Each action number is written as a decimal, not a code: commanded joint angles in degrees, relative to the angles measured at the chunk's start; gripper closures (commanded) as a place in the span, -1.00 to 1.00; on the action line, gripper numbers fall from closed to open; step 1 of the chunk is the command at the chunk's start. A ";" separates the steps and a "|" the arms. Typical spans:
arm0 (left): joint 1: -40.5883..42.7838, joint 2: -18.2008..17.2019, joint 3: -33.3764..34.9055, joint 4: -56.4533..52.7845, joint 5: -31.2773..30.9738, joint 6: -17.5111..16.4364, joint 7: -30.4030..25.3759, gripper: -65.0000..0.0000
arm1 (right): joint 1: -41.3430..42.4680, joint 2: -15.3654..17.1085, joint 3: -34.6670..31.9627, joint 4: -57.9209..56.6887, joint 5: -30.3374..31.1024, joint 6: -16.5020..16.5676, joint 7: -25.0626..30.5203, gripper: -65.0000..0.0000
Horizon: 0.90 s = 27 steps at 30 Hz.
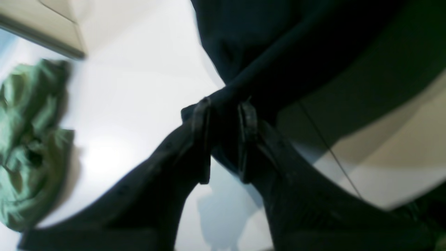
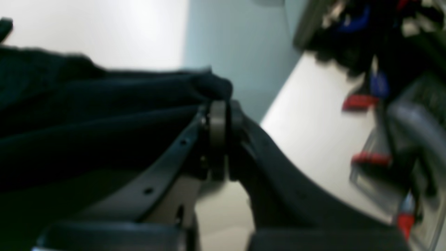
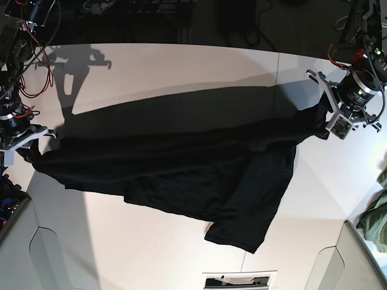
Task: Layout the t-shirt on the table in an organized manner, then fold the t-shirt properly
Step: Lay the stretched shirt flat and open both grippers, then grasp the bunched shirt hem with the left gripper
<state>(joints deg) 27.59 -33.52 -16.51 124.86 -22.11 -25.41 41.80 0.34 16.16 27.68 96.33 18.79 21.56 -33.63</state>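
Note:
The black t-shirt (image 3: pixel 181 172) hangs stretched across the white table (image 3: pixel 181 66) between my two grippers, and one part droops toward the front (image 3: pixel 254 223). At the right of the base view, my left gripper (image 3: pixel 321 125) pinches one end of the cloth. In the left wrist view a bunched fold of the t-shirt (image 1: pixel 278 45) sits between that gripper's (image 1: pixel 224 139) fingers (image 1: pixel 202 139). At the left of the base view, my right gripper (image 3: pixel 27 151) holds the other end. Its fingers (image 2: pixel 218 139) are pressed together on the t-shirt's edge (image 2: pixel 104 104).
An olive-green garment (image 1: pixel 31 139) lies crumpled at the table's right edge (image 3: pixel 378 217). Cables and electronics crowd the far edge (image 3: pixel 139 15), and red clamps (image 2: pixel 369 158) stand beside the right arm. A thin dark seam (image 1: pixel 331 150) crosses the tabletop. A slot (image 3: pixel 239 280) sits at the front edge.

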 commanded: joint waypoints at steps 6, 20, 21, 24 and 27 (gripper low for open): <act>5.35 -0.94 -0.55 0.74 -1.14 -4.39 0.07 0.53 | -3.56 0.98 6.78 1.44 7.61 3.23 -0.61 1.00; 5.09 -0.92 -4.83 1.57 -9.14 -0.66 -1.86 -0.39 | -3.04 0.83 7.82 1.84 14.14 3.78 -2.21 -0.35; 4.50 -0.92 -6.21 1.92 -10.43 -0.79 -3.39 -0.39 | -2.40 0.81 7.82 1.92 14.86 3.89 -2.27 -0.35; 0.87 -0.92 -7.78 1.92 -14.93 -2.08 -6.03 -0.39 | 0.72 0.35 7.80 1.92 15.21 4.20 -2.21 -0.35; -3.76 -0.90 -5.33 0.39 -16.46 -2.49 -6.12 -0.39 | 4.09 -1.03 7.04 1.64 12.81 4.15 -2.29 0.23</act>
<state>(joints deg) 23.88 -33.63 -21.30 124.88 -38.26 -28.29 36.58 3.75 14.44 34.54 97.17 30.92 25.47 -37.34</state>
